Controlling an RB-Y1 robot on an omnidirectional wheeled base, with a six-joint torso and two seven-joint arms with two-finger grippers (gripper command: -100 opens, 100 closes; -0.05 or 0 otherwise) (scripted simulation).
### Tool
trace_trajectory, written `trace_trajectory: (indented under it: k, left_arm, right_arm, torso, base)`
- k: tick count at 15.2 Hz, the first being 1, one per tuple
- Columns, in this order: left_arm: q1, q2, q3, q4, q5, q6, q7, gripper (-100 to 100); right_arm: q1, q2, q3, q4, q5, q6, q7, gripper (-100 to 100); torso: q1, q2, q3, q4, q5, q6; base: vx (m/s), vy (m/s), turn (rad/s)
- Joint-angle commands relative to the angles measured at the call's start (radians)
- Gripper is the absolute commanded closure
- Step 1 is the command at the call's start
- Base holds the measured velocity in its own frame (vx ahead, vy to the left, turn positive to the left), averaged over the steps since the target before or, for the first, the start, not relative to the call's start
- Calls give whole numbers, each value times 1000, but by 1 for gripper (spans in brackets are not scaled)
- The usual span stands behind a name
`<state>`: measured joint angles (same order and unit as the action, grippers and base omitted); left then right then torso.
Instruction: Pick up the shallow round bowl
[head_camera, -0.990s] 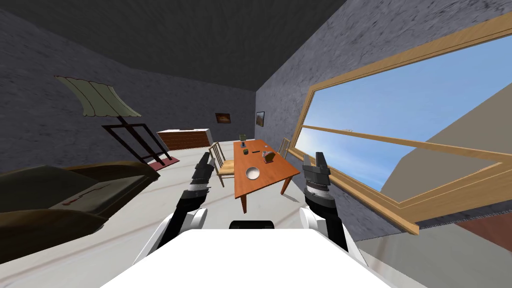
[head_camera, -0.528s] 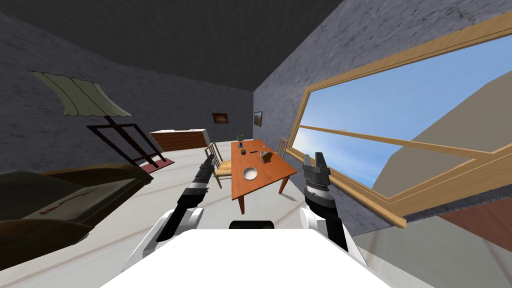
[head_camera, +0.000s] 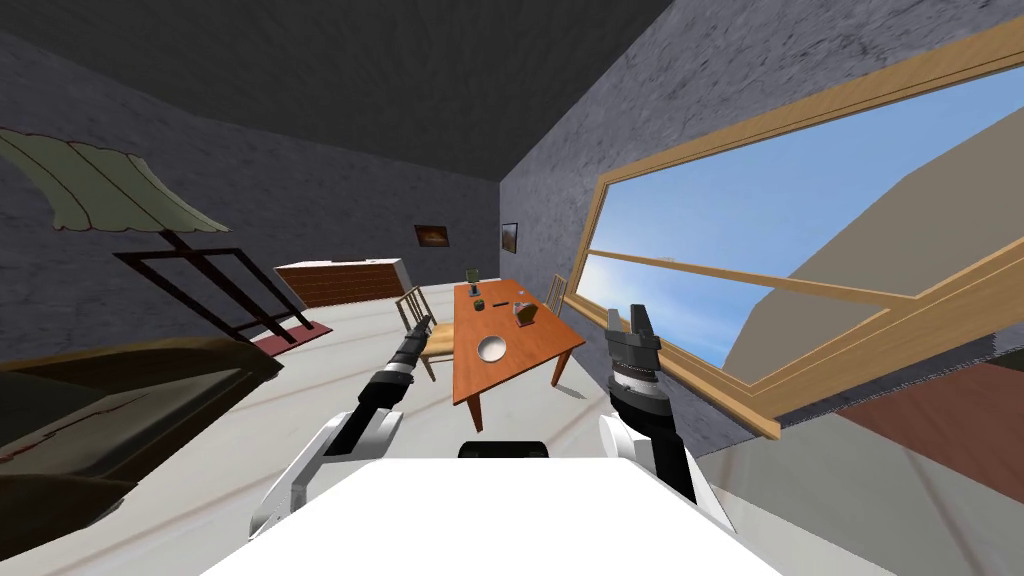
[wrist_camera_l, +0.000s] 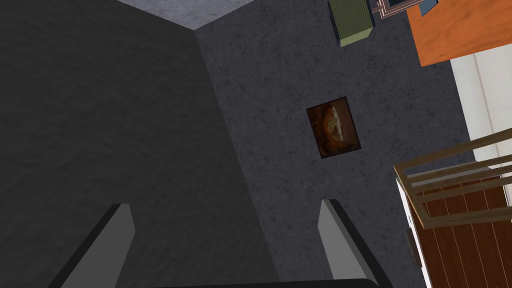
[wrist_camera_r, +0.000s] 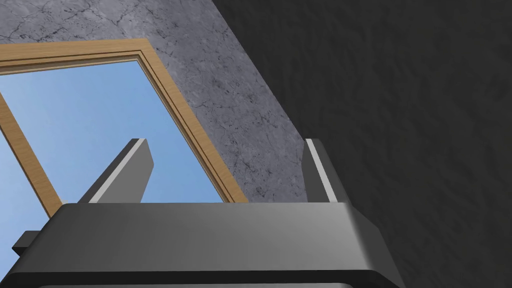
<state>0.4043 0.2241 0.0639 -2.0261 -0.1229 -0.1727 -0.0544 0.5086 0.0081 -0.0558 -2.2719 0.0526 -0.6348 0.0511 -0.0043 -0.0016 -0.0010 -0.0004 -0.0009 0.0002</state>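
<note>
White bowl sits on near half of orange table, well ahead of both claws and apart from them. Left claw is up in the air left of table, by chair, fingers spread wide, holding nothing. Right claw is up right of table, on window side, also wide, holding nothing. Brown box and dark cup sit farther back on table.

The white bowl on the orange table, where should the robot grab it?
Probably by its rim, coming down from above. The bowl sits flat, open side up, toward the near end of the table; it looks low and wide, so its sides offer little to squeeze. One finger inside, one outside the near edge.
</note>
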Motion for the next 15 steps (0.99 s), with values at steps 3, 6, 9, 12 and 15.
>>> trace_trajectory:
  k: [3, 6, 9, 12, 15]
  left_arm:
    - [-33, 13, 17, 58, -3, 91, -20, -100]
    - [-48, 17, 26, 85, -4, 142, -27, -100]
    - [-78, 23, 45, 140, -4, 210, -41, -100]
    - [-94, 24, 54, 169, -5, 263, -49, -100]
    - [-110, 24, 64, 198, -5, 310, -57, -100]
  right_arm:
    - [0, 0, 0, 0, 0, 0, 0, 0]
    - [0, 0, 0, 0, 0, 0, 0, 0]
    - [0, 0, 0, 0, 0, 0, 0, 0]
    - [0, 0, 0, 0, 0, 0, 0, 0]
    - [0, 0, 0, 0, 0, 0, 0, 0]
  torso:
    - [0, 0, 0, 0, 0, 0]
    - [0, 0, 0, 0, 0, 0]
    - [0, 0, 0, 0, 0, 0]
    - [1, 0, 0, 0, 0, 0]
    - [0, 0, 0, 0, 0, 0]
  base:
    - [24, -51, -89]
    - [23, -53, -80]
    - [21, -56, -86]
    - [20, -43, -61]
    - [21, -51, -91]
